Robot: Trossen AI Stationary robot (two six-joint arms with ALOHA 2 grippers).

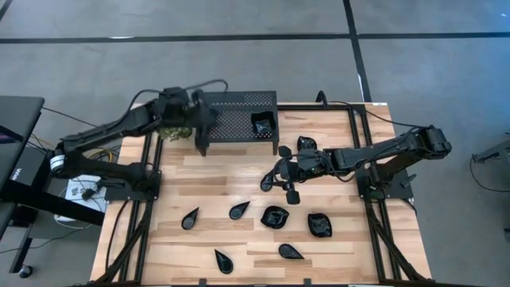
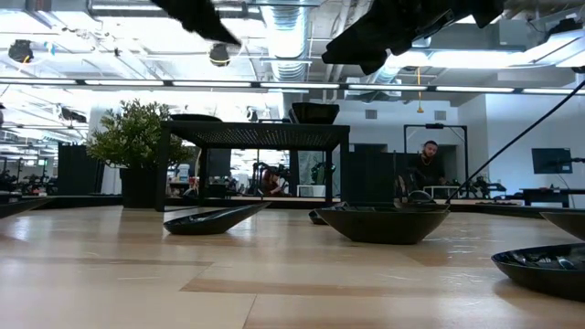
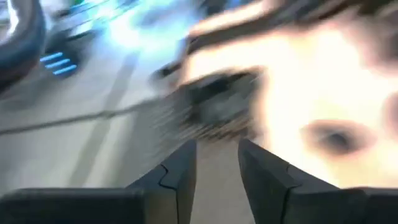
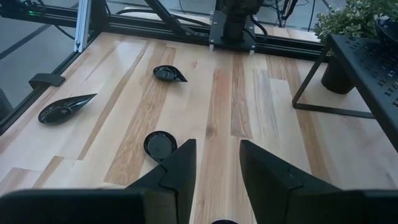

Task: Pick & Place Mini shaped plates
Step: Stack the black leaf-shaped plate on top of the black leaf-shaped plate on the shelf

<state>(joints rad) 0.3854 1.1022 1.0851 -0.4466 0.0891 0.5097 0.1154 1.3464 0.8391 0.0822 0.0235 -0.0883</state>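
Observation:
Several glossy black mini shaped plates lie on the wooden table: teardrop ones [image 1: 190, 218] [image 1: 239, 210] [image 1: 223, 260] and squarish wavy ones [image 1: 275, 215] [image 1: 319, 225]. One plate [image 1: 263, 123] sits on top of the black perforated rack [image 1: 235, 108], at its right end. My left gripper [image 1: 209, 119] hangs open over the rack's left part; between its fingers [image 3: 217, 144] there is nothing. My right gripper [image 1: 276, 171] hovers open above the table's middle right. A small round plate [image 4: 160, 144] lies on the table beside its fingers [image 4: 217, 144], apart from them.
A green potted plant [image 1: 175, 127] stands at the rack's left end, close under the left arm. More plates lie near the right gripper [image 1: 307, 143] [image 1: 292, 195]. A black frame rail [image 1: 151, 199] runs along the table's sides. Bare wood [image 4: 261, 124] lies between the right gripper and the rack.

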